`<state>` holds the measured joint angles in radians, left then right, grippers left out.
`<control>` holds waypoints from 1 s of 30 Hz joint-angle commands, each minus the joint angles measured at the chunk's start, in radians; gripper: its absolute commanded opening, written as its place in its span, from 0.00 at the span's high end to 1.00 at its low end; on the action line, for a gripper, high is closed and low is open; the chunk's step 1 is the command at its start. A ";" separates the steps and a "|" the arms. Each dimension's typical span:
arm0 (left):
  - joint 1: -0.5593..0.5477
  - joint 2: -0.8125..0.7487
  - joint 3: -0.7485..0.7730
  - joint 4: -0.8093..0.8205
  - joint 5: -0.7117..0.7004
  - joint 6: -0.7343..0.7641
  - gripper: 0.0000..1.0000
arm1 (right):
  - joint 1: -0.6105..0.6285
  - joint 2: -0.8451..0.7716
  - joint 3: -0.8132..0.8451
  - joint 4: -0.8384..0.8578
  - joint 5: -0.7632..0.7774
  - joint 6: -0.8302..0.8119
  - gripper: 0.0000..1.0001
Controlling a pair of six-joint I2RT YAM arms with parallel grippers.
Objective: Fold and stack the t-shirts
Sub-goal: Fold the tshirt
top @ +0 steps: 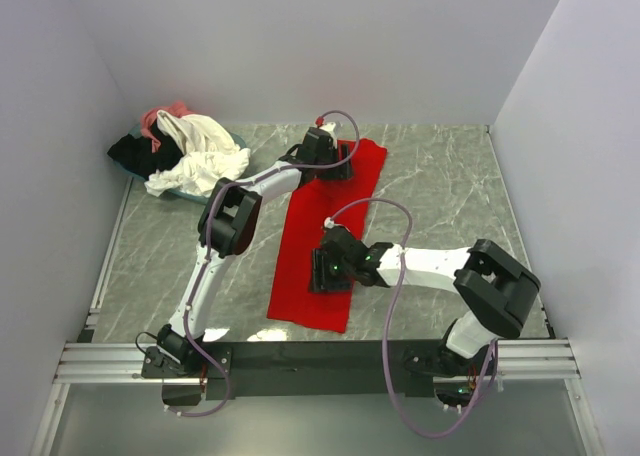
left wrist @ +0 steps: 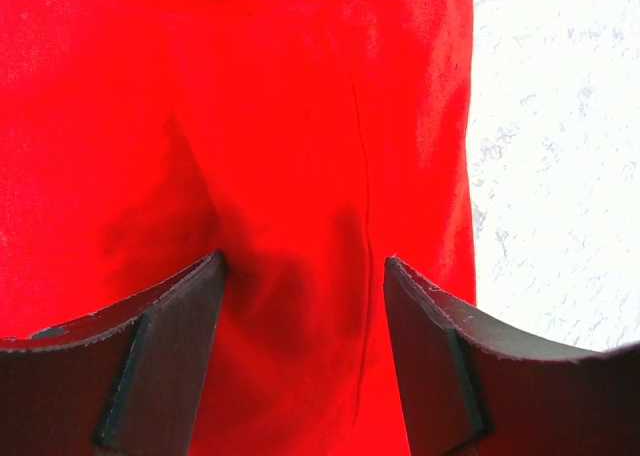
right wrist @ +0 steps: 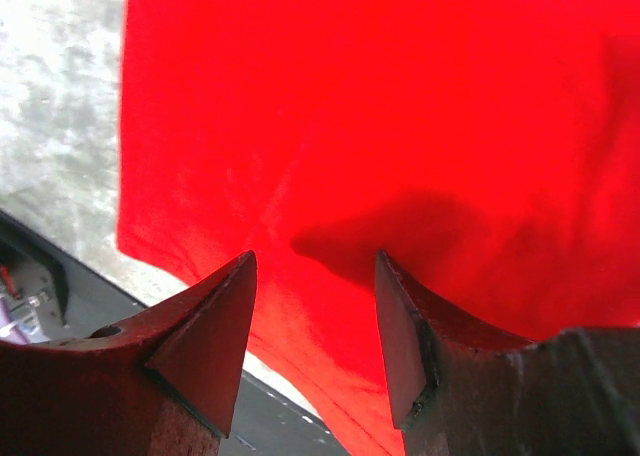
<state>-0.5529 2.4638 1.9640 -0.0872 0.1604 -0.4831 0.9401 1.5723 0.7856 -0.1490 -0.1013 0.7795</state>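
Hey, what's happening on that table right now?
Left tool open, right tool open, both low over red shirt. Shirt lies in long strip. Other shirts heaped far left. Nothing in the way.

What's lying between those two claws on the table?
Only the red t-shirt. In the top view its flat cloth runs unbroken from the left gripper to the right gripper.

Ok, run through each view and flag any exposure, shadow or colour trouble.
Top external: even and sharp, but the red t-shirt is so saturated that its folds barely show. Left wrist: the table burns out near white, and a dark shadow pools by the left claw. Right wrist: the right claw shadows the shirt and looks tinted red.
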 commanded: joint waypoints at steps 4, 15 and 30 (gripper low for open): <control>-0.013 -0.013 0.079 -0.034 0.007 0.023 0.30 | 0.008 -0.096 -0.022 -0.061 0.054 -0.002 0.42; 0.001 -0.026 -0.017 -0.028 -0.065 0.032 0.29 | 0.005 -0.166 -0.184 -0.006 0.052 0.055 0.42; 0.068 -0.081 -0.146 0.013 -0.107 -0.029 0.29 | 0.006 -0.280 -0.233 -0.116 0.126 0.066 0.41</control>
<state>-0.5095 2.4104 1.8545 -0.0299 0.0998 -0.5014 0.9401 1.3334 0.5678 -0.1780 -0.0299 0.8444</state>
